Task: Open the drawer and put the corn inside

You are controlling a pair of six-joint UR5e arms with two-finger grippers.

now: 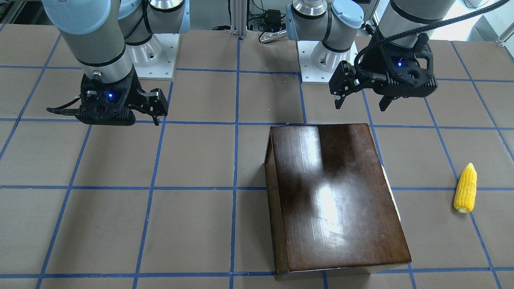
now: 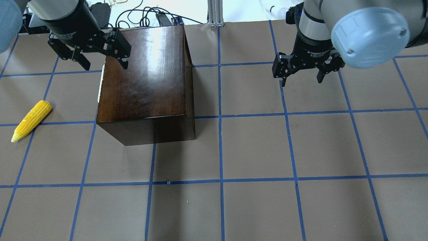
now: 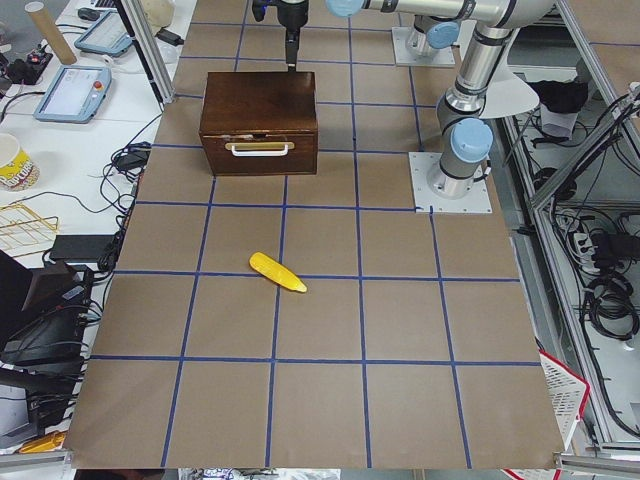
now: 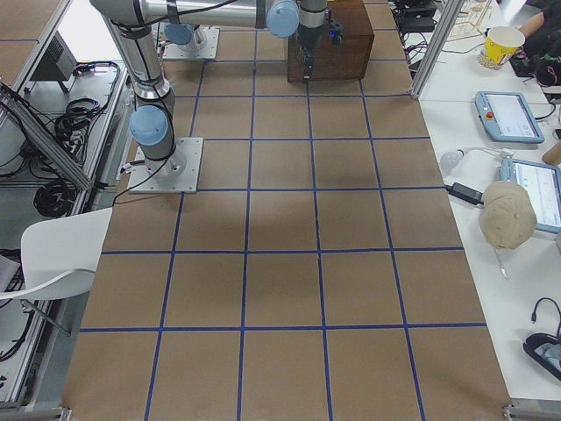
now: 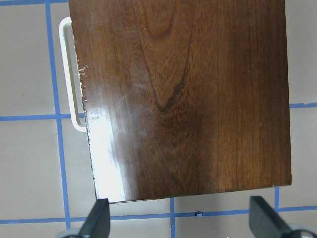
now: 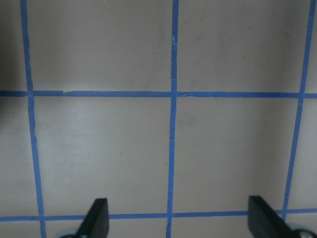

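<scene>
Box [image 1: 341, 200] nearest, drawer [image 3: 260, 165] closed (white handle [image 3: 260, 148]); corn [image 1: 466, 188] apart; left tool [image 2: 104, 64], right tool [image 2: 301, 80] spread wide, empty.

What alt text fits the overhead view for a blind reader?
A dark-brown wooden box sits on a brown table gridded with blue tape, a yellow corn cob lying to its left. The left gripper hangs open by the box's upper-left corner; the right gripper hangs open over the table.
</scene>
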